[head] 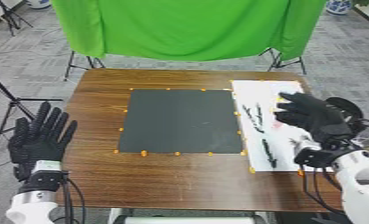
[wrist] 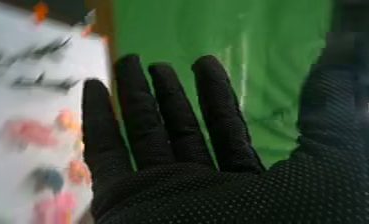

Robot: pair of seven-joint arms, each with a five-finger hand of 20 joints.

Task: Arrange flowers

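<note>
Sprigs (head: 268, 152) and pink blooms (wrist: 29, 132) lie on the white sheet (head: 250, 90) at the right of the table (head: 100, 120). My right hand (head: 314, 117) is over it, spread and pinching nothing; my left hand (head: 40, 142), also spread, is off the left edge. I take this as the picking step: next, I should lower, pinch one stem gently, and lift it clear of its neighbours

Wearing black gloves (head: 42, 145) on the left hand (head: 36, 151) at eight o'clock and right hand (head: 315, 120) at three; showing pale dots across the right palm (wrist: 225, 197); baring white arms (head: 365, 187) at seven and four; trailing black cables (head: 68, 200).
</note>
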